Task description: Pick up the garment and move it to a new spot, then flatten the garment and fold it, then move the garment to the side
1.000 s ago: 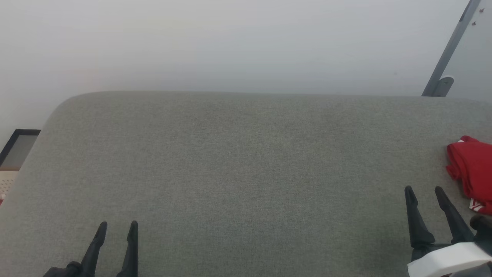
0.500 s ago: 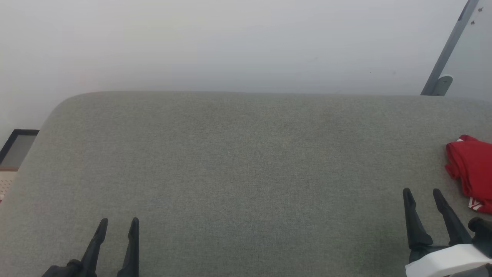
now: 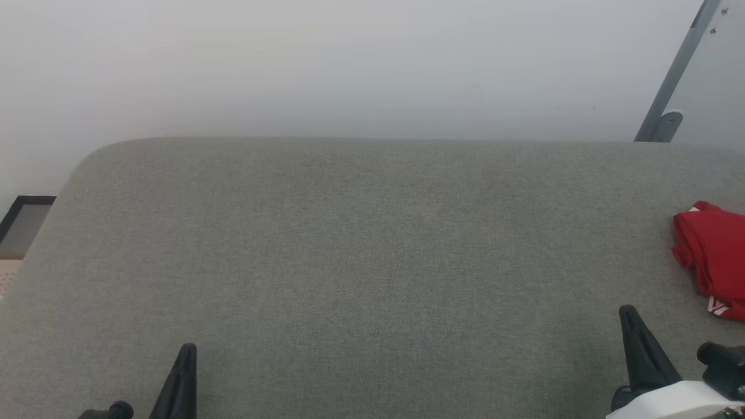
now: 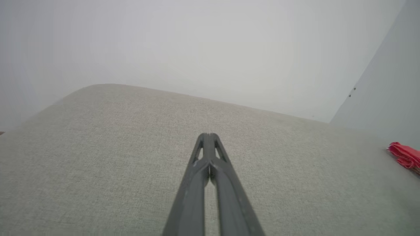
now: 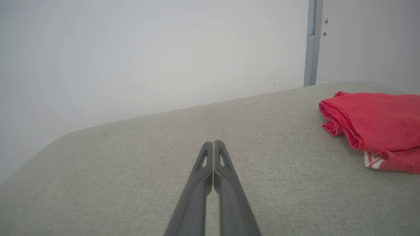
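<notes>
The garment (image 3: 713, 256) is a red bundle with a bit of red-and-white striped trim, lying folded at the right edge of the grey padded surface (image 3: 372, 250); it shows too in the right wrist view (image 5: 377, 124) and far right in the left wrist view (image 4: 405, 154). My right gripper (image 3: 630, 317) is shut, empty, a short way left of and nearer than the garment, its tips together (image 5: 213, 144). Shut and empty as well, my left gripper (image 3: 187, 351) stands at the lower left, tips touching (image 4: 208, 136), over bare fabric.
A pale wall rises behind the surface. A grey metal bar (image 3: 675, 70) leans at the back right. A dark-framed panel (image 3: 23, 224) lies off the surface's left edge. Bare fabric spreads between the two grippers.
Both grippers have shut: the paired open fingers of each now stand together as one. Both have drawn slightly lower in the head view. The garment has not moved.
</notes>
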Robot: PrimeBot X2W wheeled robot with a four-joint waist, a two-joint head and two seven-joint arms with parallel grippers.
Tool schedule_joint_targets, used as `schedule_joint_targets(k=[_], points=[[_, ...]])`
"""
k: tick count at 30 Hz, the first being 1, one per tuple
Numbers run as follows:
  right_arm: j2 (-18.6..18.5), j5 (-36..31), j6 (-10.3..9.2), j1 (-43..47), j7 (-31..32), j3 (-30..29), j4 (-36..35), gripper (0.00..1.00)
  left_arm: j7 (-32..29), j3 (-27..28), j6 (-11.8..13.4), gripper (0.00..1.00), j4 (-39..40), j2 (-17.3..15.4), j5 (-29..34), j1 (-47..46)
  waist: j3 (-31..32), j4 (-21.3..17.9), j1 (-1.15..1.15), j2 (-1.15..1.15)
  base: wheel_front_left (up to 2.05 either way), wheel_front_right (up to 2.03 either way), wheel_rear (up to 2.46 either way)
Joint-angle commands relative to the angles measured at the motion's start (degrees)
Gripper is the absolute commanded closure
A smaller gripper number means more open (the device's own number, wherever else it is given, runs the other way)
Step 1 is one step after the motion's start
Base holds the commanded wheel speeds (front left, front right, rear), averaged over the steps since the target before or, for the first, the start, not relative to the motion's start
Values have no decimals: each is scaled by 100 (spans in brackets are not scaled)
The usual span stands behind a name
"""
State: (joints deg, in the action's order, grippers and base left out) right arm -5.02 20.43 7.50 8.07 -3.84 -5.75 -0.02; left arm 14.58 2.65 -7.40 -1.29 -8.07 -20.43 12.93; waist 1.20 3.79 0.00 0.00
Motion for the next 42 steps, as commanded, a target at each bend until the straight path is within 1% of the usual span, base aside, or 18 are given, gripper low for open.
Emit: schedule_joint_targets(k=[1, 16, 17, 27, 42], points=[[-9, 273, 0, -113, 42, -15, -42, 100, -57, 16, 4, 100, 51, -24, -262, -86, -2, -6, 0, 0, 0, 0, 0], [34, 1663, 0, -387, 242, -28, 241, 100, -417, 24, 0, 100, -239, 27, -1716, -476, -18, -52, 0, 0, 0, 0, 0], [34, 1663, 0, -387, 242, -28, 241, 100, -417, 24, 0, 100, -239, 27, -1716, -476, -18, -52, 0, 0, 0, 0, 0], [59, 2460, 0, -545, 355, -36, 406, 100, -629, 37, -4, 100, -395, 67, -2546, -695, -29, -82, 0, 0, 0, 0, 0], [92, 3506, 0, -751, 508, -48, 625, 100, -917, 69, -6, 100, -575, 132, -3616, -970, -46, -128, 0, 0, 0, 0, 0]])
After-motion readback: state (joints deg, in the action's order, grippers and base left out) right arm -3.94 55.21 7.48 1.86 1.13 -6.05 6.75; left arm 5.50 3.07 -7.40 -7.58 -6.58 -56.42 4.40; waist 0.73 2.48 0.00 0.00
